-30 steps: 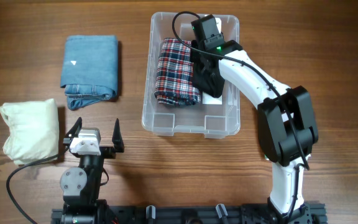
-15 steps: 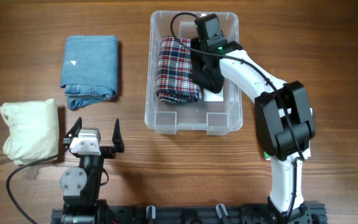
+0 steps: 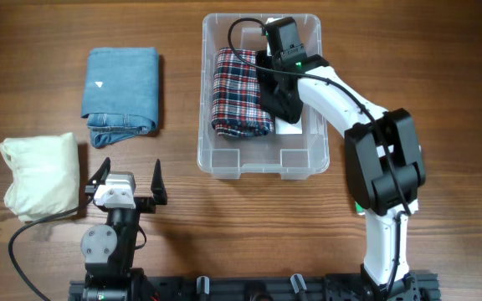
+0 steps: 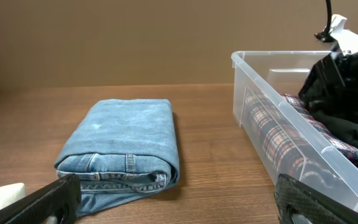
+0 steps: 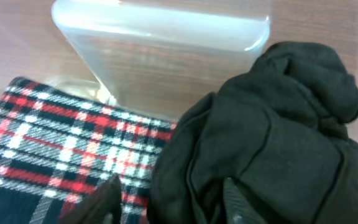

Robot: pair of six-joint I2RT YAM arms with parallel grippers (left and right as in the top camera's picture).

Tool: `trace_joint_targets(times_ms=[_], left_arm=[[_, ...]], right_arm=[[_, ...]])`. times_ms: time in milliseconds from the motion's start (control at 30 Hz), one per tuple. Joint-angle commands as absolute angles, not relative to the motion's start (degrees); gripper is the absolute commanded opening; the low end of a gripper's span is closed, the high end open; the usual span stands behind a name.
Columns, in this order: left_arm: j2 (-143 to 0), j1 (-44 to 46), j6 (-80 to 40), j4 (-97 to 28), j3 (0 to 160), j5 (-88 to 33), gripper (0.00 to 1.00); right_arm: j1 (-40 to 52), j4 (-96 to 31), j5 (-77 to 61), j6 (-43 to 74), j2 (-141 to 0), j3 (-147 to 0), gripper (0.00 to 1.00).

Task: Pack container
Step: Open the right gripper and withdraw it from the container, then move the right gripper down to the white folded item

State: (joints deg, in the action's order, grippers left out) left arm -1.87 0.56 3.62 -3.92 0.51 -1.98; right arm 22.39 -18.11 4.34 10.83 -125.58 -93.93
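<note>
The clear container (image 3: 262,171) stands right of centre. Inside it a folded red plaid garment (image 3: 237,92) lies on the left side and a bunched black garment (image 3: 284,107) on the right. My right gripper (image 3: 279,94) reaches down into the container and is letting go of the black garment (image 5: 278,124), its fingers (image 5: 169,199) beside the plaid (image 5: 61,137), near the container's far wall (image 5: 166,50). My left gripper (image 3: 130,180) is open and empty near the front edge. It (image 4: 179,208) faces folded blue jeans (image 4: 126,143) and the container (image 4: 253,81).
Folded blue jeans (image 3: 121,88) lie at the back left. A cream folded garment (image 3: 42,174) lies at the far left, close to the left gripper. Bare wood lies between the jeans and the container.
My right gripper has moved a little toward the container's back with the black garment. The container has slid slightly right and toward the back.
</note>
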Motion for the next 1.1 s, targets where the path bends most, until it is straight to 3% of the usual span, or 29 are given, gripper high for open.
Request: trace_joint_targets(times_ms=[0,100,200,367,600,767,967,1067], left_arm=[[-1.7,0.1,4.3,-4.4,0.3,-1.8,1.0],[-1.7,0.1,4.3,-4.4,0.3,-1.8,1.0],[-1.7,0.1,4.3,-4.4,0.3,-1.8,1.0],[-1.7,0.1,4.3,-4.4,0.3,-1.8,1.0],[-1.7,0.1,4.3,-4.4,0.3,-1.8,1.0],[-1.7,0.1,4.3,-4.4,0.3,-1.8,1.0],[-1.7,0.1,4.3,-4.4,0.3,-1.8,1.0],[-1.7,0.1,4.3,-4.4,0.3,-1.8,1.0]], right_arm=[[21.7,-21.9,2.1,12.7,-120.0,-94.0,0.59],[21.7,-25.0,1.4,14.7,-113.9,-94.0,0.66],[21.7,-28.4,1.4,15.9,-106.3,-94.0,0.82],[21.7,-39.9,4.0,17.5,-96.2,-94.0,0.99],[21.3,-55.7,21.9,29.0,-89.2,-94.0,1.0],[17.2,-68.0,25.2,39.7,-87.6,-93.9,1.0],[9.4,-86.7,31.7,74.8,-87.6,-93.8,1.0],[6.8,-91.6,30.3,84.2,-87.6,-92.8,1.0]])
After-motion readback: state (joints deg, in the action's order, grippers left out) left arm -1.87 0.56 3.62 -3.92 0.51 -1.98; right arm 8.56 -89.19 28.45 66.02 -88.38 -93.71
